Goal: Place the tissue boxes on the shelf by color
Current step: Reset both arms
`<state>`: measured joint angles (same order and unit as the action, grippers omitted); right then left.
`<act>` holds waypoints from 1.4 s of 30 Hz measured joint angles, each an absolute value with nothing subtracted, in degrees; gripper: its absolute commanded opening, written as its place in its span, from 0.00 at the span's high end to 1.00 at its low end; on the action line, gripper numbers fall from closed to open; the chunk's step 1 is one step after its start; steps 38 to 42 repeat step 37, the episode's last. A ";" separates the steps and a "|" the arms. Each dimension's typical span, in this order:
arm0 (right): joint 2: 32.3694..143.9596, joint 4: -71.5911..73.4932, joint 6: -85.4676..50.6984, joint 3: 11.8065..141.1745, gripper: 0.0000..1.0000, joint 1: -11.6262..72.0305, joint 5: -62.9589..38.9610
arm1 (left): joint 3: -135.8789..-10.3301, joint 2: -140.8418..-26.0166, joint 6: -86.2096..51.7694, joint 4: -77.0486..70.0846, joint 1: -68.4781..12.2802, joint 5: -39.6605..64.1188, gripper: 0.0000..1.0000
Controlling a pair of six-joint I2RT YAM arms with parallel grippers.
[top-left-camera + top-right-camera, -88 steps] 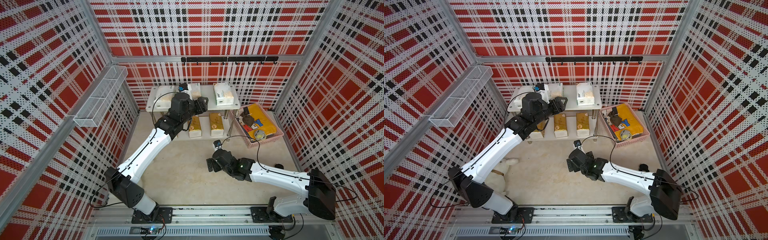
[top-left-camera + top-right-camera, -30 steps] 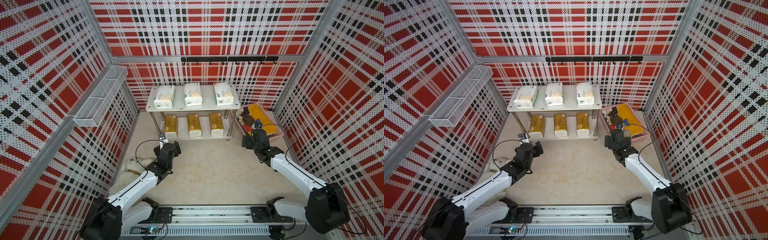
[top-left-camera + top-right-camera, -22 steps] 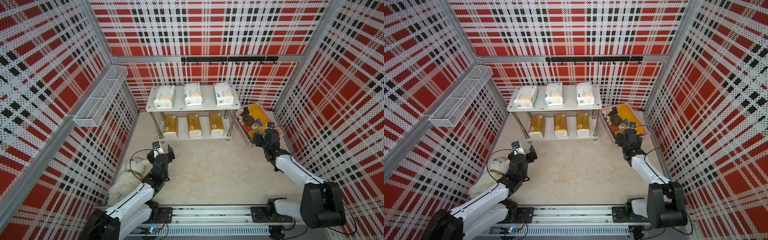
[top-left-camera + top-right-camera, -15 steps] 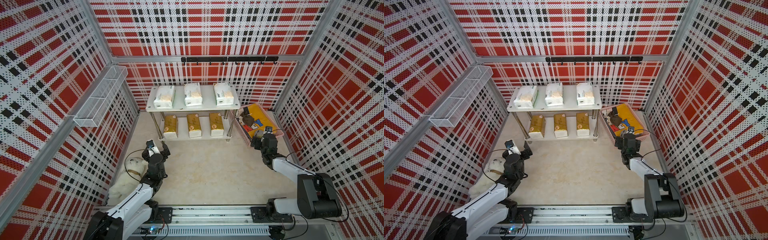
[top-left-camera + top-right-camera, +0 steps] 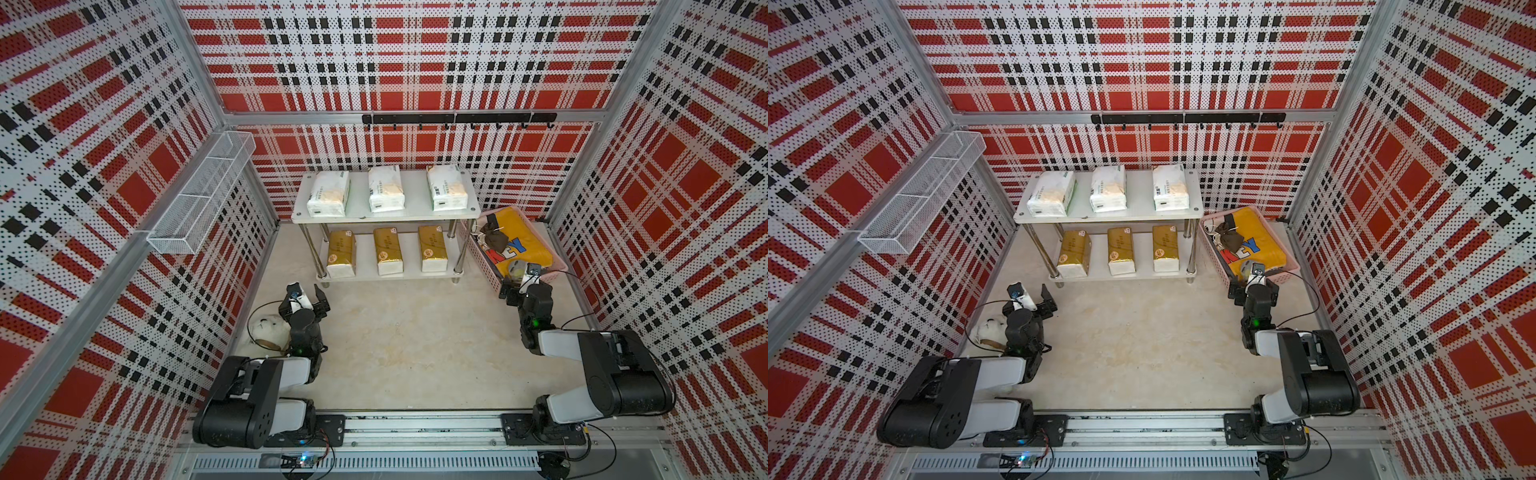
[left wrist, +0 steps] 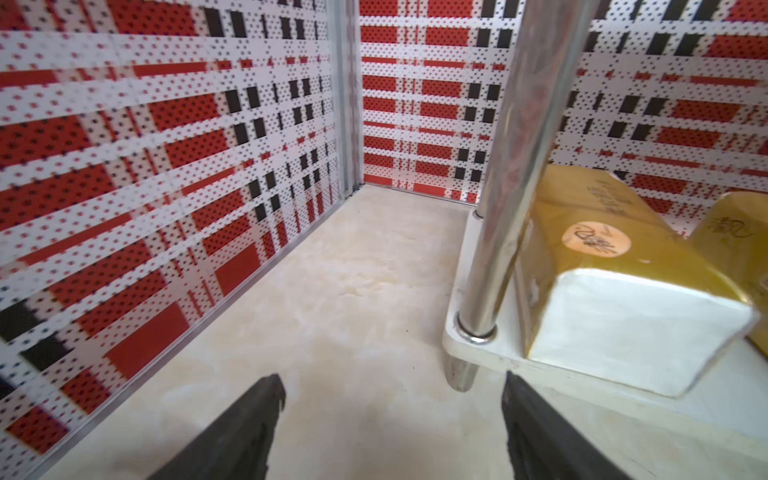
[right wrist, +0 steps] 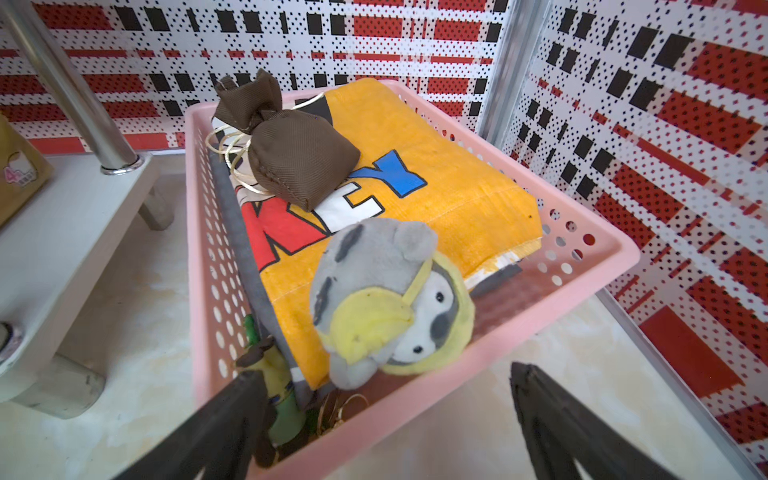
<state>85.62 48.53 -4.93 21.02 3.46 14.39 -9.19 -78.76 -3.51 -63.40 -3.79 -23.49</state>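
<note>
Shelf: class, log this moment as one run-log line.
shelf top tier: three white tissue packs | bottom tier: three gold packs | left gripper: open, empty | right gripper: open, empty, facing pink basket

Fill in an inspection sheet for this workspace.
Surface: beige floor.
Job's things: three white soft tissue packs on top board of the low white chrome-legged shelf; three shiny gold packs below.
Clutter: pink perforated plastic basket with yellow bag, brown cloth pouch, grey plush; white plush toy.
End effectors: left end effector and right end effector open, empty.
Cables: black cables at both wrists.
Surroundings: red plaid perforated walls, white wire mesh basket, black hook rail.
</note>
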 measured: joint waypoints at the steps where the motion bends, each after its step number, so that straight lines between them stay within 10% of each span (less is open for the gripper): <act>1: 86.13 49.65 -4.67 20.56 0.00 3.46 13.82 | -9.65 -80.18 -3.49 -65.21 -2.85 -22.02 0.15; 10: 88.12 57.43 -3.38 18.02 0.00 3.16 9.34 | -9.41 -89.54 -2.90 -79.05 -0.67 -13.89 0.16; 12: 88.12 58.24 -3.29 18.02 0.00 3.09 8.86 | -9.61 -89.54 -2.85 -80.09 -0.56 -13.30 0.01; 42: 88.12 59.37 -3.03 18.02 0.00 2.55 7.27 | -11.44 -89.54 -2.04 -78.83 -2.35 -15.86 0.01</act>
